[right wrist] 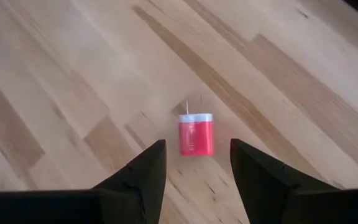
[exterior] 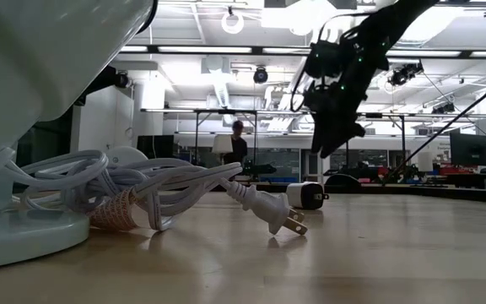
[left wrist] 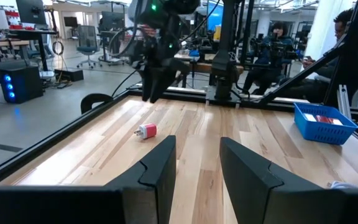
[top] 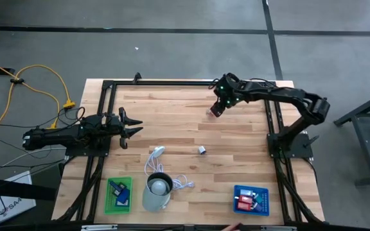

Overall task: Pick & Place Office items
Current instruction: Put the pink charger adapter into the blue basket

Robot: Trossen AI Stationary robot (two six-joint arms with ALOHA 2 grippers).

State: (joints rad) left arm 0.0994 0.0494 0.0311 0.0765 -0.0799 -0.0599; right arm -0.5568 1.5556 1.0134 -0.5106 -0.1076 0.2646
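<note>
Red plug piece [right wrist: 195, 134] lies on bare wood under the right gripper [right wrist: 194, 163], whose fingers are partly open above it. Another small piece [top: 202, 149] sits mid-table near the white cable [top: 154, 162]. Left gripper [top: 133, 128] waits, fingers apart, at the table's left.

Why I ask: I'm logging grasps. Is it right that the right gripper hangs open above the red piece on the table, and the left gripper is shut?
Not quite. The left gripper is open, as the left wrist view shows. The right gripper does hang open above the red piece.
</note>
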